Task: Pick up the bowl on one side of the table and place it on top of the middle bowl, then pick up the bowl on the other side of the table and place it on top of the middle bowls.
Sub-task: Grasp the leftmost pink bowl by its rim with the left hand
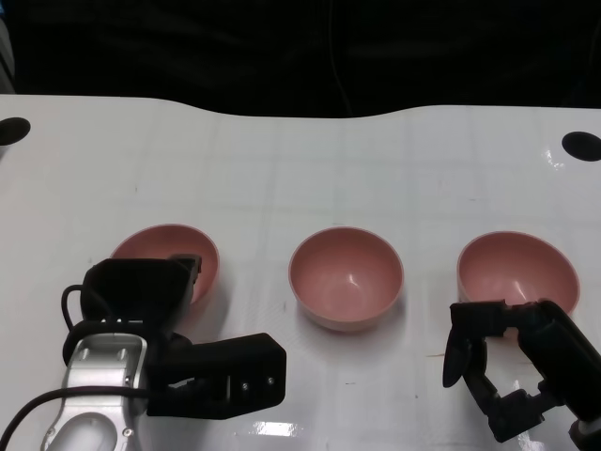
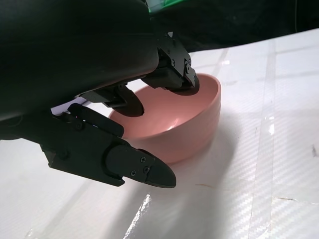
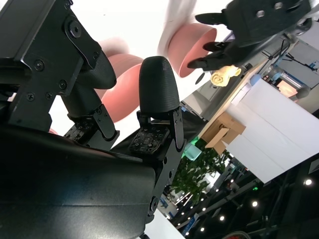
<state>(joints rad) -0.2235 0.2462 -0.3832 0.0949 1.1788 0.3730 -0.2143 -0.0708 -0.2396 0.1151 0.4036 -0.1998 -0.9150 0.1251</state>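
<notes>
Head view: three bowls point(image 1: 346, 278) (pink)

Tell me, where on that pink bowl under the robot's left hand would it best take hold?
Probably the rim. The left bowl sits upright and open, with smooth rounded sides that give little purchase. The left hand is above its near edge, fingers over the rim and thumb outside, so coming from above on the near side and pinching the wall looks best.
</notes>
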